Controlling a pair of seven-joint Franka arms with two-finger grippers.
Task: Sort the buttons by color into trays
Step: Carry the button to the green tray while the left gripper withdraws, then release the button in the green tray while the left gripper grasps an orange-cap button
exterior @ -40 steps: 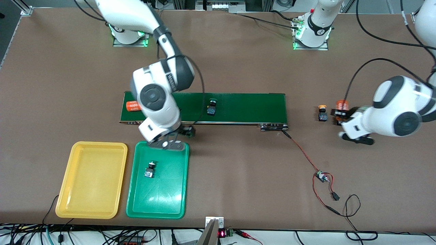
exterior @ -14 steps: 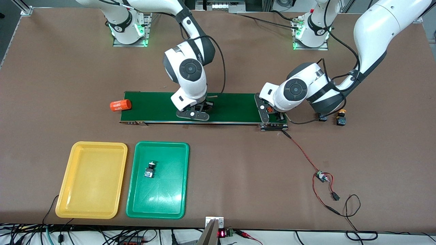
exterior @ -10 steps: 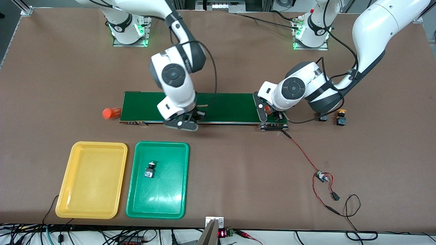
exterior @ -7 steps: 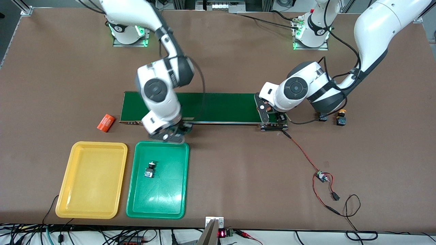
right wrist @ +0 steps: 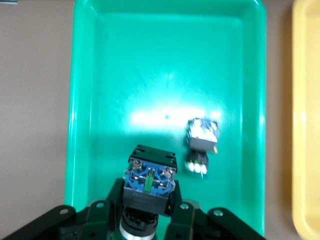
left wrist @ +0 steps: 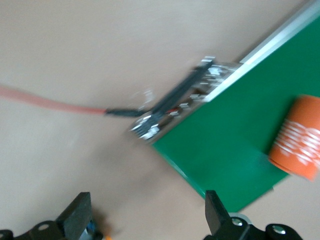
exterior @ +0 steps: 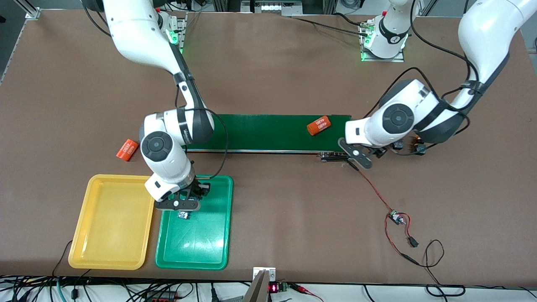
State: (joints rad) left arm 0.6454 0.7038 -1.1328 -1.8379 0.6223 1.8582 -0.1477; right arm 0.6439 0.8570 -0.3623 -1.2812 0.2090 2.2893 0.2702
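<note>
Right gripper [right wrist: 148,220] now over green tray [exterior: 218,235], clamping button [right wrist: 150,182]

The counter [exterior: 293,209] is brown. One tray [exterior: 111,251] is yellow, the other tray [exterior: 205,247] green. The belt [exterior: 268,132] is dark green. Two cylinders [exterior: 318,125] [exterior: 127,149] are orange with white print. The arms are white with dark grey joints; a red wire [exterior: 373,184] trails off.

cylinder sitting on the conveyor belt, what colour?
Orange with white print: the cylinder on the belt, clearest in the front view.
</note>
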